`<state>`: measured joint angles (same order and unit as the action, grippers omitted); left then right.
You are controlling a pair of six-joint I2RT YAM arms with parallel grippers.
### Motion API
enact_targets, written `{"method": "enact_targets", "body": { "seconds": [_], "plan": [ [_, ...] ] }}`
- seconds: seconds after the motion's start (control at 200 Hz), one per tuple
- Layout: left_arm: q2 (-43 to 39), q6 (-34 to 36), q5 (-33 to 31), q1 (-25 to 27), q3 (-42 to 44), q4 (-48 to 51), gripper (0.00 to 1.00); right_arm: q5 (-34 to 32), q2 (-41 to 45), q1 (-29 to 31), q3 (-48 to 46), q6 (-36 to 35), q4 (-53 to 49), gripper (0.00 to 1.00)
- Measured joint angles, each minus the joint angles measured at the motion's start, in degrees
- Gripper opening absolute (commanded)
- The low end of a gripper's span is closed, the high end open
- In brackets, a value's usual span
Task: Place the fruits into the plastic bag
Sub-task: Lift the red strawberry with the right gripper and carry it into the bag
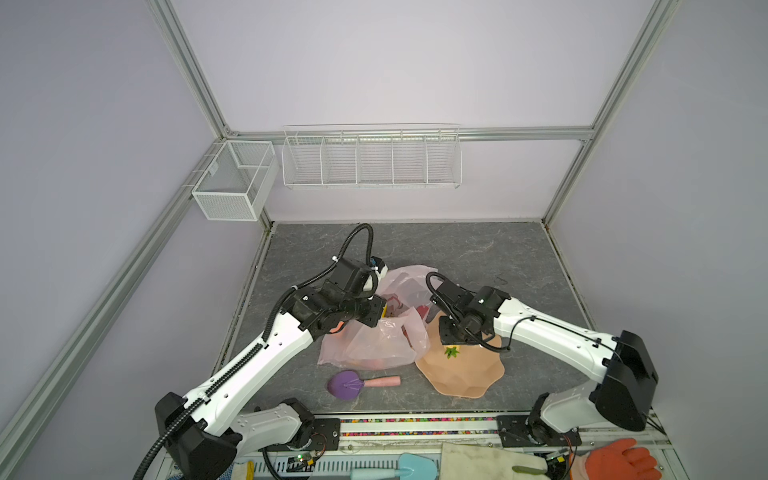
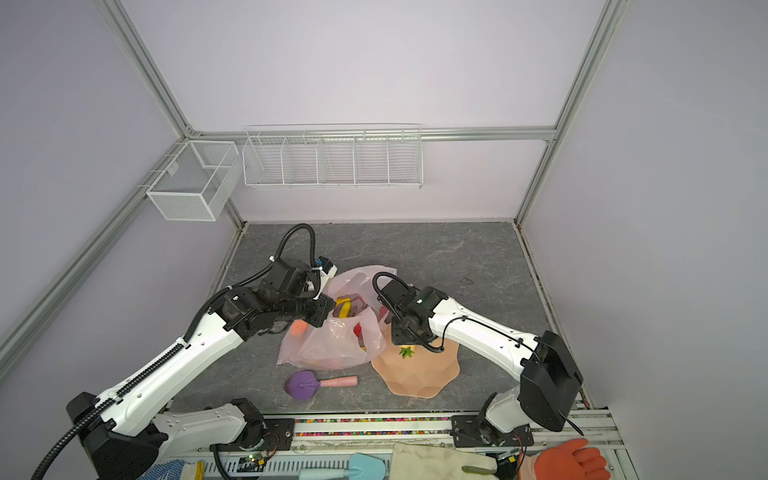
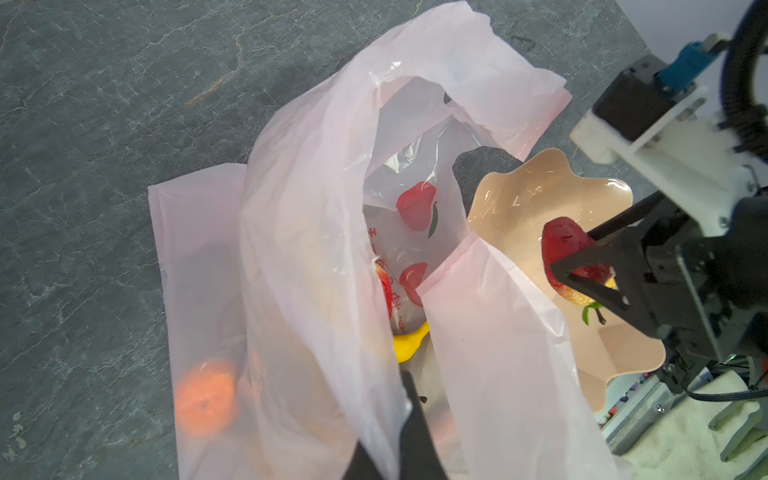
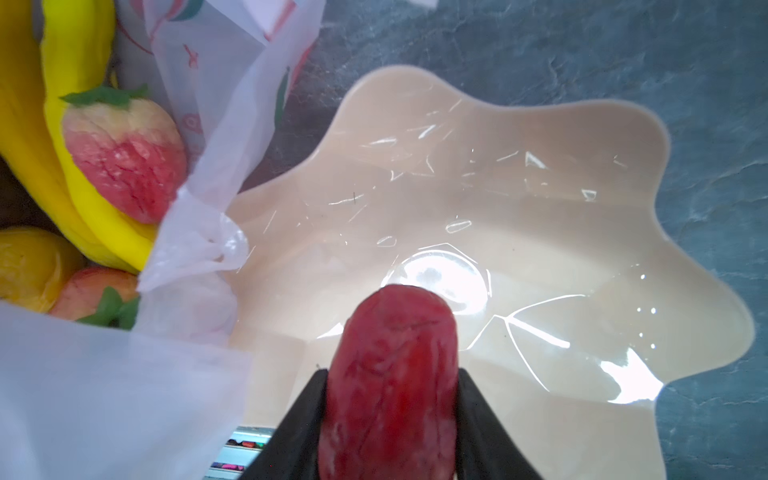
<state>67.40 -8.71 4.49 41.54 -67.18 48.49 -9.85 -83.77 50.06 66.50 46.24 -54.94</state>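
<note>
Down on grey marbled tabletop (image 1: 478, 257), right claw (image 4: 390, 376) grips strawberry (image 3: 563, 245); left claw (image 3: 388, 453) pinches plastic bag (image 3: 311, 208).

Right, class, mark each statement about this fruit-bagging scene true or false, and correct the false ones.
1. The right claw grips a red strawberry above the peach bowl. True.
2. The bowl holds the bananas. False: the bananas lie in the plastic bag.
3. The left claw is shut on the plastic bag. True.
4. The scoop lies inside the bag. False: the purple scoop lies on the table beside it.
</note>
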Motion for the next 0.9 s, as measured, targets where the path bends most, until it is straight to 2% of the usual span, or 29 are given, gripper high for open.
{"method": "enact_targets", "body": {
  "seconds": [0.245, 0.515, 0.725, 0.9],
  "plan": [
    [0.0, 0.0, 0.0, 0.0, 0.0, 0.0, 0.0, -2.1, 0.2, 0.0, 0.0, -5.3, -0.5, 0.36],
    [0.0, 0.0, 0.0, 0.0, 0.0, 0.1, 0.0, -3.0, -2.6, 0.0, 4.3, -16.3, 1.7, 0.35],
    [0.0, 0.0, 0.0, 0.0, -0.1, 0.4, 0.0, -0.5, -7.7, 0.0, 10.4, -23.7, 5.0, 0.33],
    [0.1, 0.0, 0.0, 0.0, -0.2, 0.8, 0.0, 2.0, -10.2, 0.4, 12.2, -26.3, 6.8, 0.33]
  ]
}}
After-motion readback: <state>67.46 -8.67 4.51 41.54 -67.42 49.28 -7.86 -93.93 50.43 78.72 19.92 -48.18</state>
